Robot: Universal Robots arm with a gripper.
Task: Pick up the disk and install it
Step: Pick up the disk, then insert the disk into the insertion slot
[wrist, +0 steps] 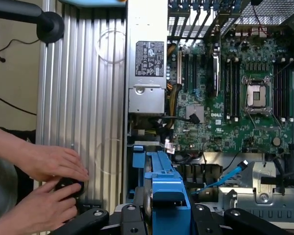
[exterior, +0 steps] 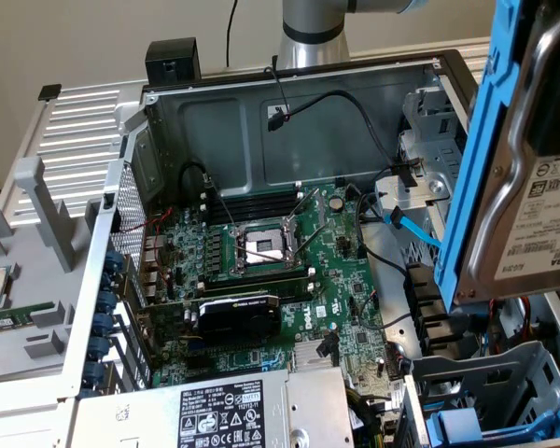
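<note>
Hand (wrist: 164, 220) clenched on disk (wrist: 169, 188), held edge-up over open PC case (exterior: 289, 121).

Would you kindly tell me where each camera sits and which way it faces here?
Exterior view: off the arm, raised, looking down into the open computer case; the arm's column shows behind it.
Wrist view: on the wrist, looking down past the gripper, jaws shut on the disk; a person's hands show beside the case.
Shared: the disk, the motherboard and the case.
</note>
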